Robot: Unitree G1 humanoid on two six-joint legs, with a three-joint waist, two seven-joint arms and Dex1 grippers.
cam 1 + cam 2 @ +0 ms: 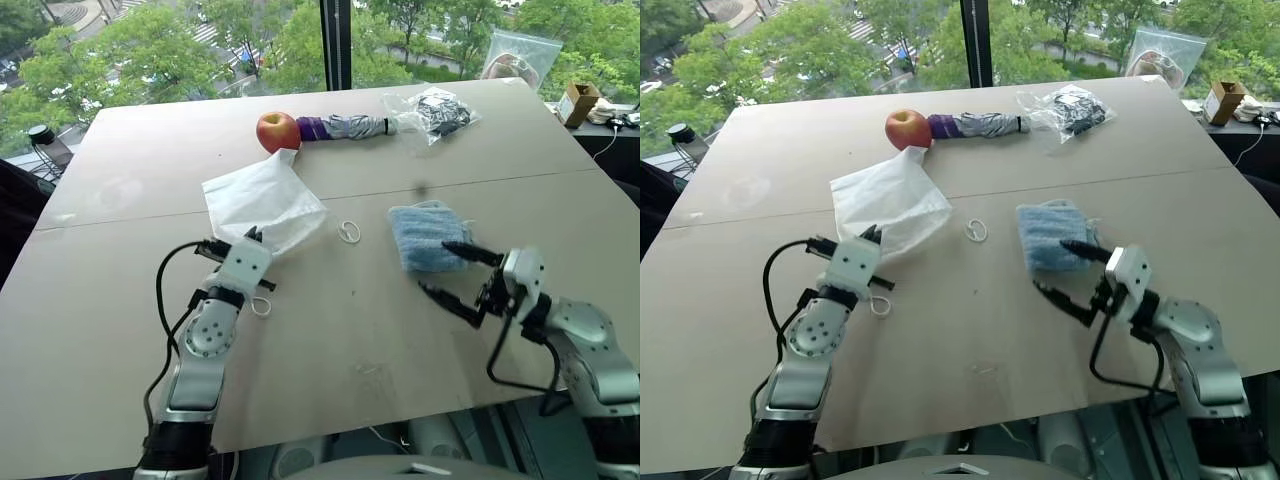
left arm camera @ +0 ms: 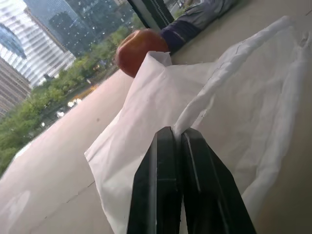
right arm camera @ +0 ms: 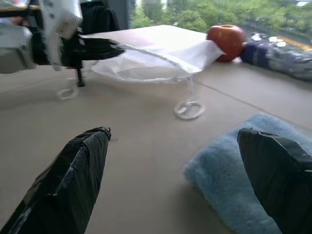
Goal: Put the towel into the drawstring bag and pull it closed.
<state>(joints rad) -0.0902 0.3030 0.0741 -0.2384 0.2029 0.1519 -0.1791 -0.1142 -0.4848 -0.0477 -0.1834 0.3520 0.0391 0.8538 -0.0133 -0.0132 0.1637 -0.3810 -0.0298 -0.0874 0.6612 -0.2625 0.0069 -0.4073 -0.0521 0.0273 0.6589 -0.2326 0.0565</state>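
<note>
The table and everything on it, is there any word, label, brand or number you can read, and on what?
None can be read.
The small cardboard box at the table's far right corner: any marking is too small to read.
The clear plastic bag, umbrella, drawstring bag and towel: no print visible.

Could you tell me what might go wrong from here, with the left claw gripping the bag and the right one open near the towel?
The left claw pinches only one edge of the bag, so the mouth may stay collapsed. The open right claw approaches the towel nearly level and could push it away. The cord loop may snag.
</note>
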